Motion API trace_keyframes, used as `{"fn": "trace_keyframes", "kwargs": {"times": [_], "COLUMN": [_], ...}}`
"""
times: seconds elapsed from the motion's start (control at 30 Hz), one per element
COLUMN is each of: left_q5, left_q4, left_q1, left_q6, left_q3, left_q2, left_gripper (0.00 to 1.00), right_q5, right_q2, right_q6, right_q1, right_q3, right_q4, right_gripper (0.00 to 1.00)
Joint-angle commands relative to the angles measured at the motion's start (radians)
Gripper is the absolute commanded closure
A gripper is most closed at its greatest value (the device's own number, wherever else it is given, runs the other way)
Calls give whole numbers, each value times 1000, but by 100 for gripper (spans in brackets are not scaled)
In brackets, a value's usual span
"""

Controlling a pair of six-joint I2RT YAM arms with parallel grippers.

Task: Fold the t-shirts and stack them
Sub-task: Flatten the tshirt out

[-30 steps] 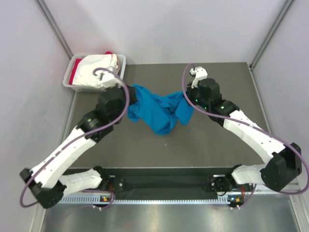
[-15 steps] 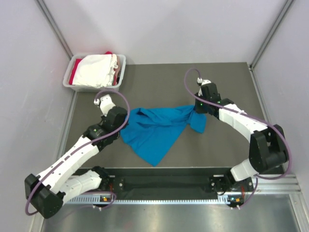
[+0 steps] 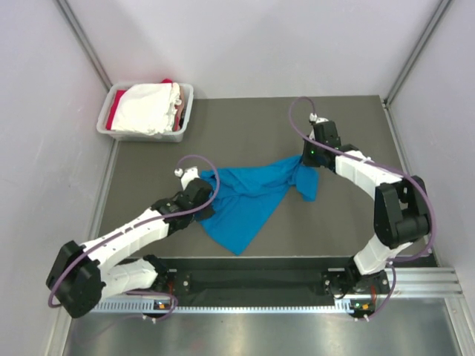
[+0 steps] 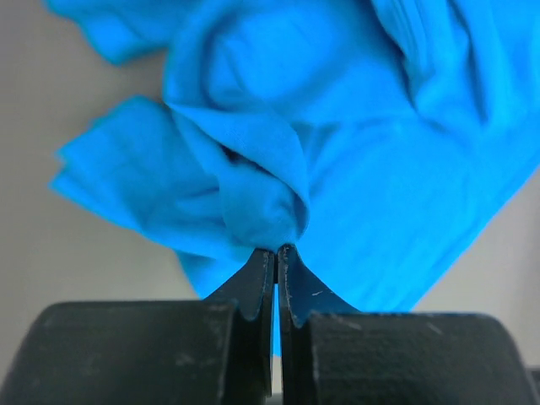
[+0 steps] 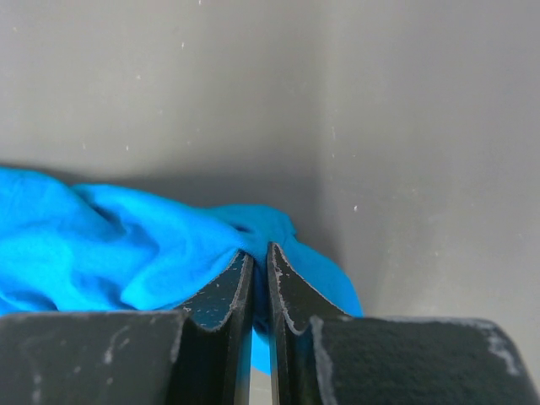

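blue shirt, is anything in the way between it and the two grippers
Nothing visible. The left gripper is shut on a bunched fold of the blue shirt, and the right gripper is shut on its opposite edge. The tub sits apart, far left.

Dark table [image 3: 334, 222]: crumpled blue t-shirt [image 3: 249, 200] mid-table; grey tub [image 3: 145, 136] far-left corner.

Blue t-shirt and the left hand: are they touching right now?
Touching. The left wrist view shows the left hand pinched shut on a gathered fold of the blue t-shirt.
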State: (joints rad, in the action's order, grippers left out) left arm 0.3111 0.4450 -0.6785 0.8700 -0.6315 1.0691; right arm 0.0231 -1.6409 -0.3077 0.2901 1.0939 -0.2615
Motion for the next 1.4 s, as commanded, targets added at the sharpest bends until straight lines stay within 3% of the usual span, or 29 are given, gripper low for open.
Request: {"fn": "trace_keyframes", "kwargs": {"times": [0.0,0.1,0.3,0.37,0.5,0.6,0.73,0.77,0.8,0.83,0.87,0.9,0.97,1.07,1.2,1.37], "left_q5": [-3,126,95,53,19,-19,-165,-206,-283,-305,-306,-296,-277,-244,-162,-38], "left_q4": [-62,-19,-61,-57,-69,-75,-127,-146,-170,-187,-193,-192,-163,-128,-30,40], "left_q1": [-29,23,291,330,349,349,347,344,341,333,307,291,257,225,180,180], "left_q6": [18,-34,-218,-229,-215,-203,-186,-181,-174,-155,-138,-126,-79,-19,52,118], "left_q3": [-23,-89,-227,-232,-163,-107,-25,-2,50,70,87,113,127,138,133,162], "left_q2": [58,65,95,115,147,135,112,97,91,88,86,88,95,82,22,-96], "left_gripper": [100,100,100,100,100,100,100,100,100,100,100,100,100,100,100,100], "right_q5": [-70,-66,-174,-189,-37,-26,-26,-26,-28,-35,-41,-61,-78,-138,-104,-231], "right_q2": [122,223,467,507,526,463,440,447,470,484,498,522,529,491,275,-11], "right_q6": [-4,-37,-74,-117,-145,-117,-64,-56,-48,-32,-24,-18,-8,18,30,173], "right_q1": [-14,-72,-152,-189,-356,-365,-364,-362,-350,-336,-318,-246,-156,85,309,500], "right_q3": [-34,-75,-153,-208,-313,-327,-292,-263,-244,-220,-162,-131,-45,29,122,342], "right_q4": [22,-69,-269,-283,-252,-272,-326,-349,-358,-366,-369,-364,-337,-234,-127,-106], "right_gripper": [100,100,100,100,99,92,61,37,29,25,9,1,0,0,0,2]}}
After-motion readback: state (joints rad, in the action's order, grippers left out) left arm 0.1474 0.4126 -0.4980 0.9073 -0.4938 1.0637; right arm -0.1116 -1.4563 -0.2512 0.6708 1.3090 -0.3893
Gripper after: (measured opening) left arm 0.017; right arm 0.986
